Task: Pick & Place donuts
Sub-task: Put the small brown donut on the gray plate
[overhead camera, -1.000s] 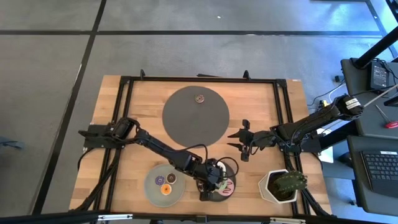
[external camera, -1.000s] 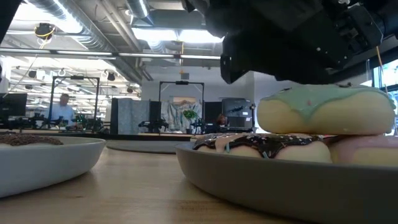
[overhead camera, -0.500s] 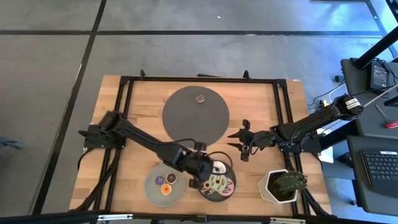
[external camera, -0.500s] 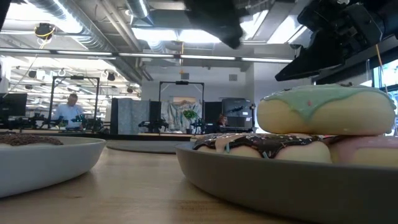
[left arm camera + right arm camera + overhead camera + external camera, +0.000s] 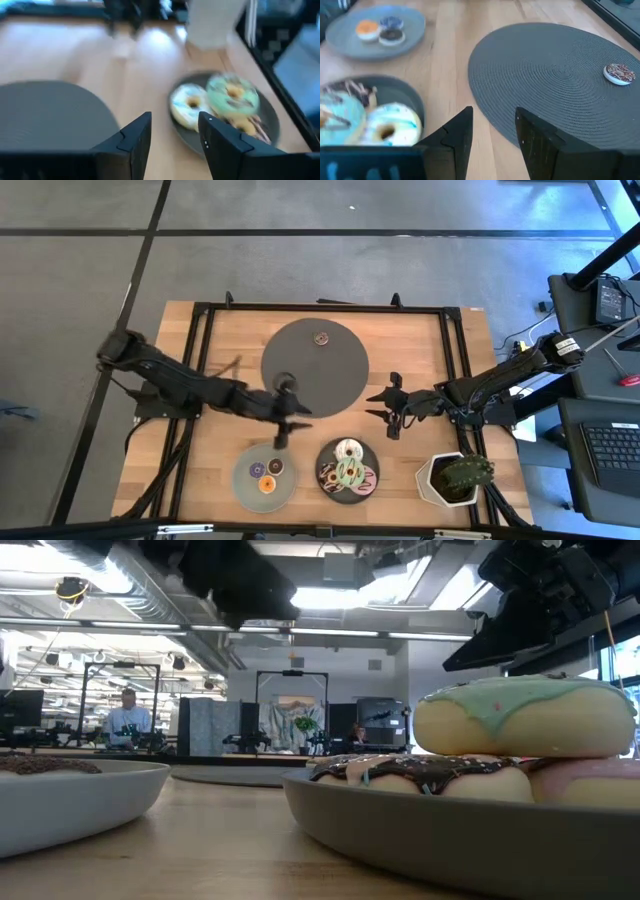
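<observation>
We found the donuts (image 5: 348,465) piled on a dark plate (image 5: 326,481) at the table's near edge: a green-iced ring (image 5: 525,716) sat on top of a chocolate-sprinkled one (image 5: 420,778) and a pink one (image 5: 590,783), with a white-iced ring (image 5: 188,103) beside them. Three mini rings, orange (image 5: 368,28), purple (image 5: 391,22) and brown (image 5: 392,34), lay on a grey plate (image 5: 246,480) just to the left of the dark one. We could read no brand, label or writing on any item. The left gripper (image 5: 281,430) hung empty over the wood between the large round mat (image 5: 314,362) and the grey plate, its fingers (image 5: 134,145) spread apart. The right gripper (image 5: 384,416) waited beside the mat's right edge, also spread and empty. A small sprinkled disc (image 5: 321,337) lay on the far part of the mat. A white pot holding a cactus (image 5: 456,477) stood to the right of the dark plate. In the low view a person (image 5: 127,712) showed in the room behind the table.
</observation>
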